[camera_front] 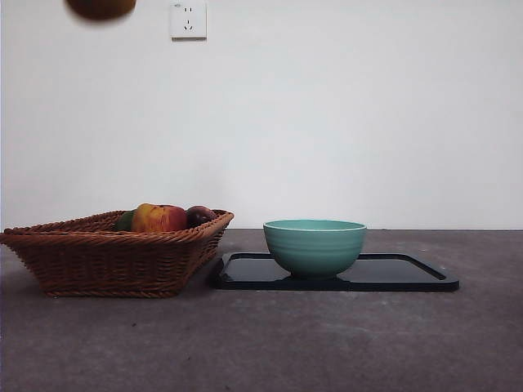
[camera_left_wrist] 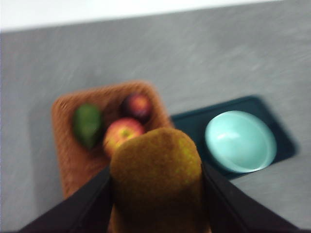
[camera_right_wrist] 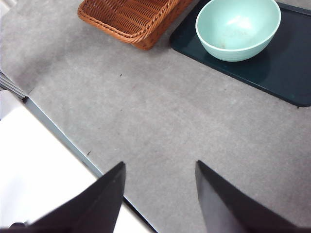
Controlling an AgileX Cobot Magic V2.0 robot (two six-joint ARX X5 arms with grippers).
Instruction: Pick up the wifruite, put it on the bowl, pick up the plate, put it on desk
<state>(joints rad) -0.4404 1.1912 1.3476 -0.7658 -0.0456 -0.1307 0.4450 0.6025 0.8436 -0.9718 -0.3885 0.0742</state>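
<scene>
Brown fruit lifted, on its way to the bowl

The left gripper (camera_left_wrist: 156, 194) has its jaws clamped on the brown fruit (camera_left_wrist: 156, 182), held high above the wicker basket (camera_front: 114, 253); the carrying step is in hand; next it calls for moving across over the teal bowl (camera_front: 315, 245) on the dark tray (camera_front: 409, 273), then lowering and releasing; the right gripper (camera_right_wrist: 160, 194) waits, jaws apart and empty, over the desk (camera_right_wrist: 160, 126).

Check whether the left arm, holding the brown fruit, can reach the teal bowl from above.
Probably yes: the ridged teal-green bowl sits open and empty on the dark tray; nothing shows above it. The left gripper holds the dull-brown fruit high.
</scene>
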